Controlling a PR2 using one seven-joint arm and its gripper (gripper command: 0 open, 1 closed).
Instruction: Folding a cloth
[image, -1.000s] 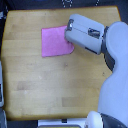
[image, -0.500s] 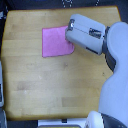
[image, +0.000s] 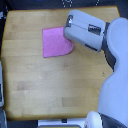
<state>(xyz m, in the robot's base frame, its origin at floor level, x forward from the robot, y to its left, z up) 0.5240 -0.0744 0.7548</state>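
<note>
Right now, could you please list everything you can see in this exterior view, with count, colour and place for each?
Thin pink-magenta fabric cloth: one, pink-magenta, lying on the tabletop toward its far side, its edge on the exterior view's right curling up at the gripper.
Light brown wooden tabletop: one, light brown, filling most of the view.
White-and-grey robot gripper: one, white and grey, over the cloth's edge on the exterior view's right; the jaws are hidden, so open or shut cannot be told.
White-and-grey robot arm: one, white and grey, along the exterior view's right side, reaching from the near edge up to the gripper.
</note>
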